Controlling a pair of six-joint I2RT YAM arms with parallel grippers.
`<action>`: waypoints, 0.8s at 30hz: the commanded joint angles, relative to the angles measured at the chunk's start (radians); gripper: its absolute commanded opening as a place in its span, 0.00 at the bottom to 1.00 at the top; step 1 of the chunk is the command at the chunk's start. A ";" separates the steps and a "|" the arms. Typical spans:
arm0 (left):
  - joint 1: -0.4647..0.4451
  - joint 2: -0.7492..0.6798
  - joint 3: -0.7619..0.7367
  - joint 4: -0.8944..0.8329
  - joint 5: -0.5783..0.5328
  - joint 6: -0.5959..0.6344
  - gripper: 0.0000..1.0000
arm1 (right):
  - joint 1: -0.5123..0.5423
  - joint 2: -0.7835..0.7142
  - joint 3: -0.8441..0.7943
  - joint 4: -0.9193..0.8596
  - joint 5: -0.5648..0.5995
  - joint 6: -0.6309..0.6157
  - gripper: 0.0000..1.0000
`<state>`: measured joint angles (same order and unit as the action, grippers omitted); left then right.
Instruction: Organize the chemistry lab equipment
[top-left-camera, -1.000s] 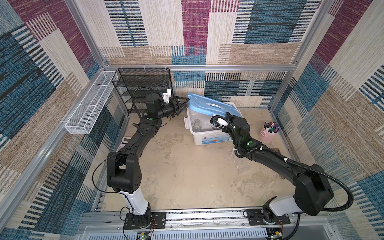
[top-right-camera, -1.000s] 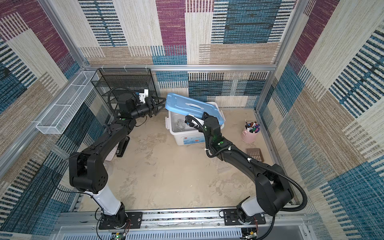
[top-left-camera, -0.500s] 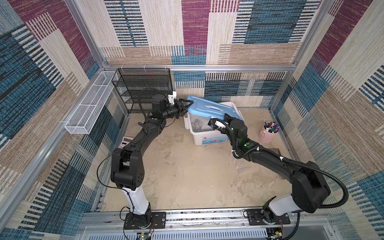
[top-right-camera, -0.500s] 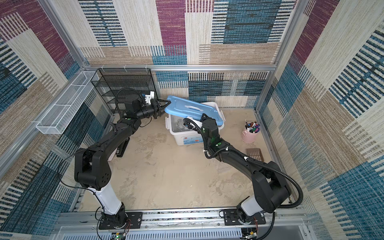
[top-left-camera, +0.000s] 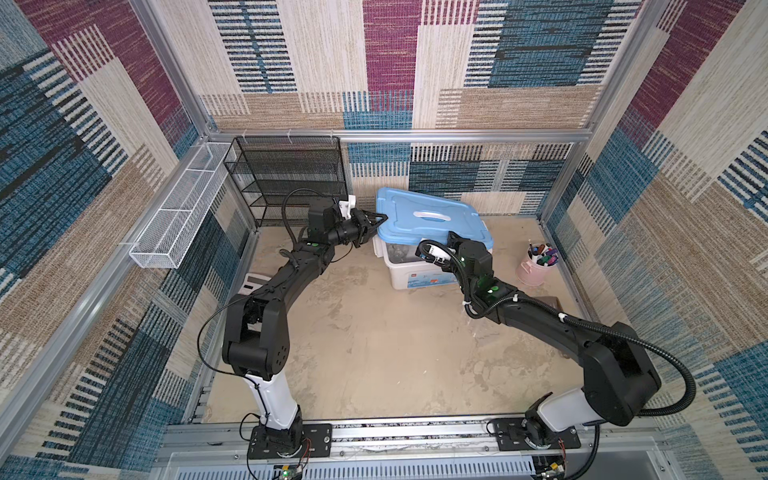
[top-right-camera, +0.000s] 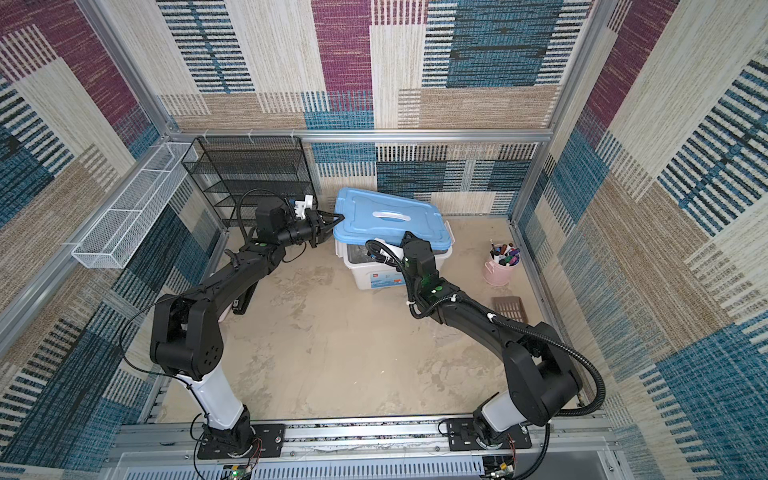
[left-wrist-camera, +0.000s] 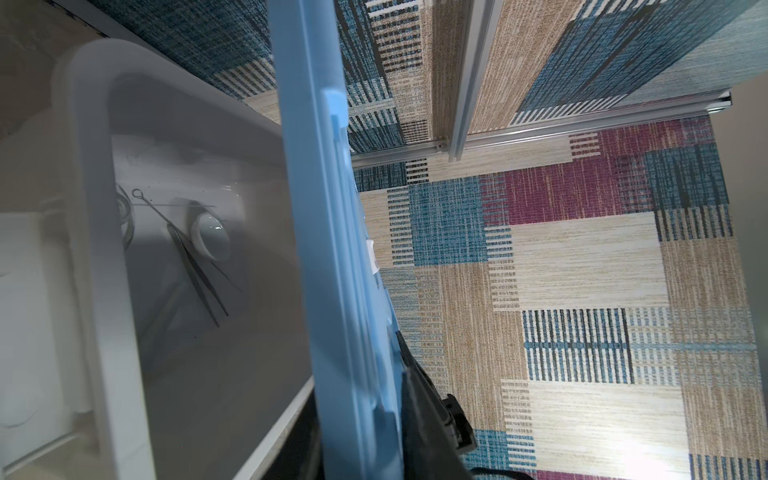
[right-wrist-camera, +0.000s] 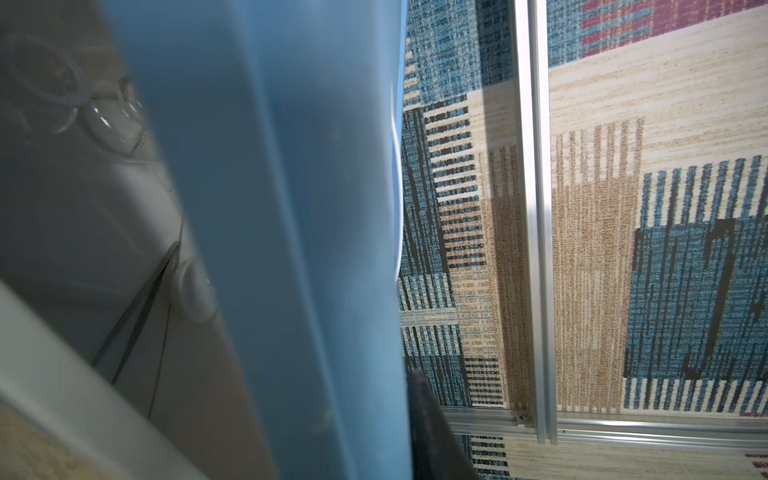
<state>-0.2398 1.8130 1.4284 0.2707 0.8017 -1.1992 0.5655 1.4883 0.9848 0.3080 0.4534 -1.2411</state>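
Likely lid-closing step: left gripper (top-left-camera: 376, 218) clamped on the blue lid (top-left-camera: 432, 224) at its 9 o'clock corner, right gripper (top-left-camera: 453, 240) at the 5 o'clock edge, jaw state not discernible; tweezers (left-wrist-camera: 199, 274), wire brush (left-wrist-camera: 153, 205) and white dish (left-wrist-camera: 212, 237) lie inside the white bin (top-left-camera: 399, 274), so lower level, rims squared

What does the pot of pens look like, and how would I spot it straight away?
Find the white box with the blue lid at the back of the sandy table. To its right stands a small pink pot stuffed with coloured pens. Its neighbour, a brown grid, lies flat and low.
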 joint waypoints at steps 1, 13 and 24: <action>-0.003 0.001 -0.012 0.057 0.015 0.016 0.26 | 0.002 -0.007 0.007 0.024 -0.023 0.042 0.30; -0.006 -0.023 -0.076 0.111 -0.005 -0.016 0.24 | -0.011 -0.026 0.047 -0.137 -0.049 0.125 0.47; -0.016 -0.015 -0.120 0.170 -0.034 -0.049 0.23 | -0.066 -0.030 0.059 -0.223 -0.112 0.194 0.54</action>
<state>-0.2565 1.7977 1.3170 0.3996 0.7914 -1.2621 0.5098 1.4658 1.0275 0.0696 0.3725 -1.0962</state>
